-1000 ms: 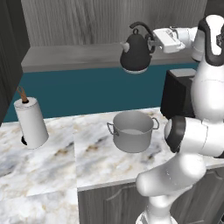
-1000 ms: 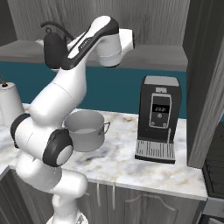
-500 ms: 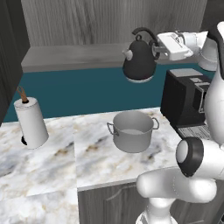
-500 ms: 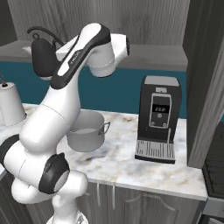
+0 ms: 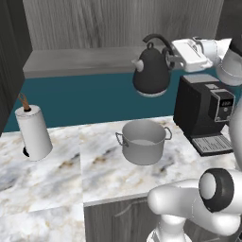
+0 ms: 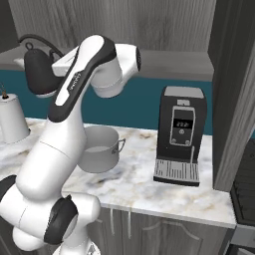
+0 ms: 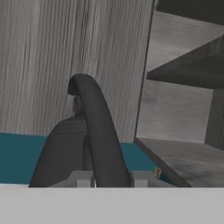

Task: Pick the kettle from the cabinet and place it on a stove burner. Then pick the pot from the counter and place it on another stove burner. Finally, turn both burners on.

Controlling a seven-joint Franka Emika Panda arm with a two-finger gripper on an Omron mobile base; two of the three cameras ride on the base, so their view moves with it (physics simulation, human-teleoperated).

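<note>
The dark grey kettle [image 5: 151,71] hangs in the air in front of the cabinet shelf [image 5: 80,61], above the pot. My gripper [image 5: 169,54] is shut on its looping black handle [image 7: 98,131], which rises between the fingertips [image 7: 81,178] in the hand view. From the right base view the kettle [image 6: 39,72] shows at the far left, partly behind my arm. The wide grey pot [image 5: 143,142] stands without a lid on the marble counter [image 5: 94,170], below the kettle and apart from it. Part of the stove top shows at the right edge of the right base view.
A black coffee machine [image 5: 205,113] stands on the counter right of the pot, close under my hand. A white paper towel roll [image 5: 33,132] stands at the left. A tall dark cabinet side [image 6: 234,99] bounds the counter on the right.
The kettle has come down a little and further out from the shelf, still in my grip. My arm has swung with it, and the coffee machine now shows in full in the left base view.
</note>
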